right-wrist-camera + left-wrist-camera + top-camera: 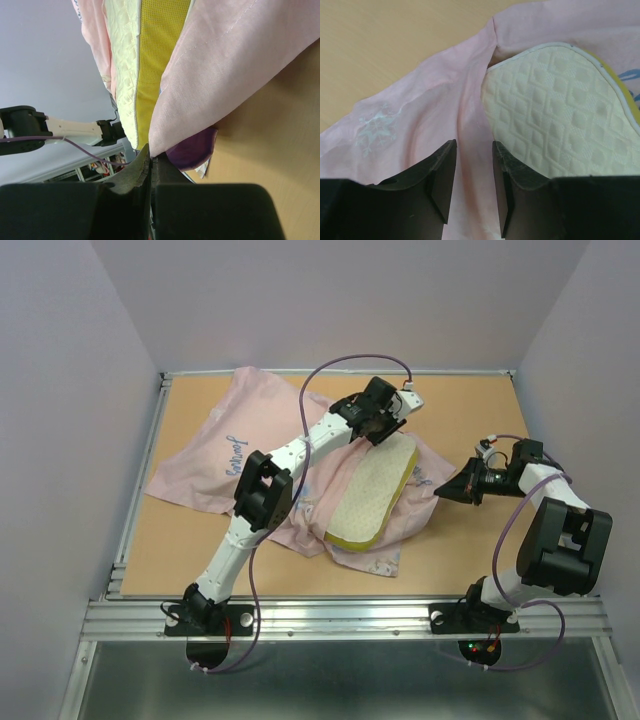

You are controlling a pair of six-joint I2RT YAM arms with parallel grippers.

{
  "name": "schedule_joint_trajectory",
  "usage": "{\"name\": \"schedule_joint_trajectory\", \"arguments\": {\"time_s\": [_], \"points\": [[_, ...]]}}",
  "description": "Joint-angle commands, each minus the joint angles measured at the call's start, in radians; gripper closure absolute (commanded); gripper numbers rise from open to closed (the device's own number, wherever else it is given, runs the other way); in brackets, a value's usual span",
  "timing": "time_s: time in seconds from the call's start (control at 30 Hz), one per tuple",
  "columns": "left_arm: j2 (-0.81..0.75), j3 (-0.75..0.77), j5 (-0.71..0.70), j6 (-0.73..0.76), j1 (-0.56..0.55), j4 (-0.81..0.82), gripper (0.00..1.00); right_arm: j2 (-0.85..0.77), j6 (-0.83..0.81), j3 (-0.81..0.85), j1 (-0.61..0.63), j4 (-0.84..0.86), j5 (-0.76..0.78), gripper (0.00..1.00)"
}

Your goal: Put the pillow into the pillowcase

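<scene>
Where the two arms are bolted at the near edge, the orange-brown bench (470,550) begins. Just beyond, the near end of the pillow (372,490) rests on the pink pillowcase (215,455), which is bunched under and around it near the middle of the bench. From there the pillow runs toward the far right, its cream quilted face up and its yellow side band showing along the near and right edges. To its right, the right end effector (447,489) is clenched on the pillowcase's right edge, close beside the yellow band, and a purple inner side shows under that fold. Farther back, the left end effector (385,428) hovers at the pillow's far end, its fingers parted, with pink cloth showing in the gap and nothing visibly clamped. Beyond it, the rest of the pillowcase spreads toward the far left, with blue script on it.
</scene>
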Motion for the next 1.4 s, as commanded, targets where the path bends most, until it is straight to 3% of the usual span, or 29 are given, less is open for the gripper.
{"name": "schedule_joint_trajectory", "arguments": {"time_s": [0.0, 0.47, 0.8, 0.93, 0.97, 1.2, 1.37], "points": [[-0.046, 0.010, 0.008, -0.002, -0.003, 0.010, 0.55, -0.013, -0.012, -0.015, -0.003, 0.016, -0.015, 0.99], [-0.027, 0.018, 0.034, -0.020, -0.007, 0.018, 0.50, -0.009, -0.020, -0.021, -0.002, 0.017, -0.012, 0.99], [0.037, 0.045, -0.068, -0.005, -0.004, 0.049, 0.56, -0.003, -0.022, -0.018, -0.003, 0.017, -0.009, 0.99], [0.048, 0.045, -0.093, 0.000, -0.003, 0.062, 0.65, -0.004, -0.022, -0.016, -0.003, 0.016, -0.006, 0.99], [0.043, 0.045, -0.102, -0.006, -0.003, 0.075, 0.74, -0.004, -0.022, -0.016, -0.003, 0.017, -0.008, 0.99], [-0.001, 0.067, -0.046, -0.005, -0.019, 0.113, 1.00, -0.004, -0.022, -0.024, -0.003, 0.019, -0.009, 0.99], [-0.047, 0.074, 0.080, -0.006, -0.070, 0.112, 1.00, 0.002, -0.011, -0.021, 0.000, 0.022, -0.021, 1.00]]}}
